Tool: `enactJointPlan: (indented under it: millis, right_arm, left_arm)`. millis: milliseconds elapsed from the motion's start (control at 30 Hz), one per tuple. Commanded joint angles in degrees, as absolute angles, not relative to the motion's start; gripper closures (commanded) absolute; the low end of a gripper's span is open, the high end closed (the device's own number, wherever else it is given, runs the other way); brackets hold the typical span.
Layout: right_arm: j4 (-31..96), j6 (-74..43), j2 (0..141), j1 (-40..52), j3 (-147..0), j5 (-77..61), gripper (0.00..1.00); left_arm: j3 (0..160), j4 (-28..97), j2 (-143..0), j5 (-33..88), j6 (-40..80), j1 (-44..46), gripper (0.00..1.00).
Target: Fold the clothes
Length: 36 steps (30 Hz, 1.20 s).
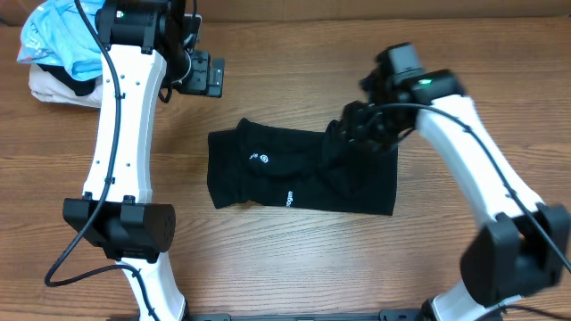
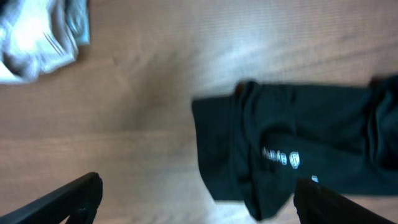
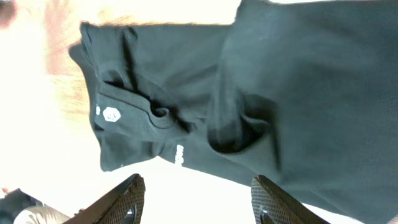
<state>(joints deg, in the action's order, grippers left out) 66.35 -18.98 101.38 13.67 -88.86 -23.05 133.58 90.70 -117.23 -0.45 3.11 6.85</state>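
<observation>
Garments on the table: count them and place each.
4: black shirt mid-table; light blue garment at the far-left corner, atop a black and a beige garment. More may be hidden beneath them.

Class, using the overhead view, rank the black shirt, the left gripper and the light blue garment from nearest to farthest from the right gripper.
1. Black shirt, beneath the right gripper.
2. Left gripper, up-left of the shirt.
3. Light blue garment, far top-left corner.
</observation>
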Motion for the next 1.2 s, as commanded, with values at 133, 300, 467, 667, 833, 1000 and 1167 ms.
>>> enactJointPlan:
  millis: [133, 300, 467, 667, 833, 1000, 1167]
  right_arm:
    - [72.51, -16.03, 93.36, 7.05, -91.31, -19.49, 0.33]
    - [74.56, -14.28, 93.38, 6.46, -90.63, -16.12, 0.28]
    - [73.97, -14.26, 93.38, 6.46, -90.35, -13.47, 0.21]
    - [73.47, -13.45, 93.38, 6.46, -90.32, -12.32, 0.19]
    - [73.06, -13.45, 93.38, 6.46, -90.32, -12.01, 0.19]
    - [72.90, -13.50, 93.38, 6.46, -90.32, -12.01, 0.19]
    - [72.97, -13.50, 93.38, 6.46, -90.32, -12.03, 0.19]
  left_arm:
    - [131.57, 96.79, -115.13, 4.23, 4.19, 7.09, 0.00]
    - [121.95, 94.28, -115.04, 7.09, 3.84, 6.81, 0.00]
    - [110.72, 85.86, -115.04, 7.20, 3.84, 6.66, 0.01]
    - [98.80, 77.10, -115.04, 7.38, 3.64, 6.52, 0.02]
    - [90.11, 68.99, -115.04, 9.10, 3.68, 6.33, 0.14]
    - [80.86, 60.75, -115.02, 10.17, 3.86, 6.20, 0.16]
    - [74.91, 55.83, -115.02, 10.37, 3.84, 5.10, 0.16]
